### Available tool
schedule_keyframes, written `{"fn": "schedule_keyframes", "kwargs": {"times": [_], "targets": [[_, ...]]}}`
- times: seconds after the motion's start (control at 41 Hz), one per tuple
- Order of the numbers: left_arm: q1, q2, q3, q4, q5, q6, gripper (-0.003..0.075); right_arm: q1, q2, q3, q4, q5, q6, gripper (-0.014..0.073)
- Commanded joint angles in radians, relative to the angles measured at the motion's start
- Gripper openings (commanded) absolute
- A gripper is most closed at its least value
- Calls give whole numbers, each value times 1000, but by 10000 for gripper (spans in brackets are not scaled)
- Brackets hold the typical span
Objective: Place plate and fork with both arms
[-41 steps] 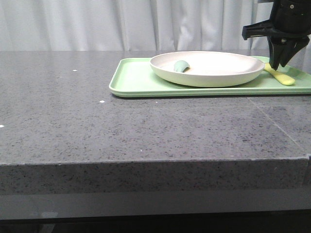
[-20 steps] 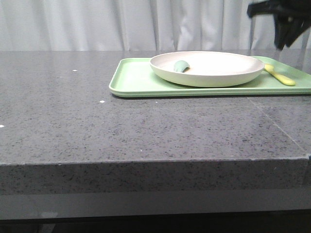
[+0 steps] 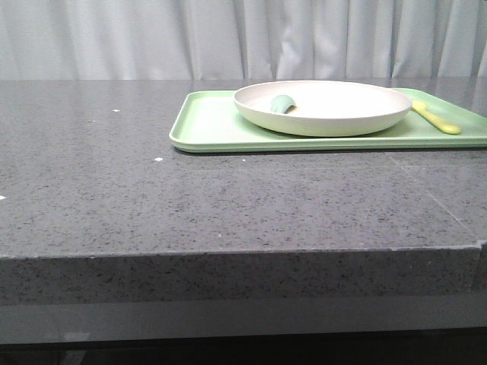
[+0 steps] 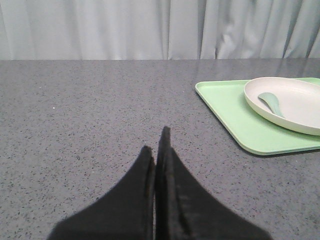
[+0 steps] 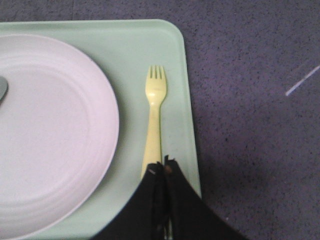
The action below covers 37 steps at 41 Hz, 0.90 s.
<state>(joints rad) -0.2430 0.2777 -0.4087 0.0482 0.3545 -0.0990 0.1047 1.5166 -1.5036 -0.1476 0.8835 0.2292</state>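
one light-green tray (image 3: 221, 125) on the grey worktop (image 3: 152, 198) holds one cream plate (image 3: 323, 106) and one yellow fork (image 5: 154, 115) just beside it. one grey-green spoon (image 4: 272, 102) in the plate, handle probably hidden. left gripper (image 4: 156, 145) and right gripper (image 5: 164, 167) both clenched, empty.

The plate (image 3: 323, 106) is a matte cream, the spoon (image 3: 283, 103) in it a muted grey-green, and the tray (image 3: 213, 125) under both a flat light green. The fork (image 5: 154, 117) is pale yellow (plain, no markings). The table (image 3: 190, 205) is dark grey with fine speckles, the curtain (image 3: 152, 38) whitish grey, and both grippers' fingers (image 4: 170, 200) are black.
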Motion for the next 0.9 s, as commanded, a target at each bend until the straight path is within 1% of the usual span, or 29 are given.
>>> {"fn": "schedule_keyframes", "kwargs": {"times": [0.0, 0.171, 0.415, 0.708, 0.879], "targets": [[-8, 8, -26, -1, -84, -4, -18, 7, -148, 104, -11, -118, -13, -119], [-8, 8, -26, -1, -84, -4, -18, 8, -359, 345, -12, -197, -13, -119], [-8, 8, -26, -1, -84, -4, -18, 8, -685, 663, -13, -354, -13, -119], [-8, 8, -26, -1, -84, -4, -18, 8, -1060, 951, -13, -457, -13, -120], [-8, 8, -26, -1, -84, -4, -18, 8, -1254, 1064, -15, -488, -13, -120]]}}
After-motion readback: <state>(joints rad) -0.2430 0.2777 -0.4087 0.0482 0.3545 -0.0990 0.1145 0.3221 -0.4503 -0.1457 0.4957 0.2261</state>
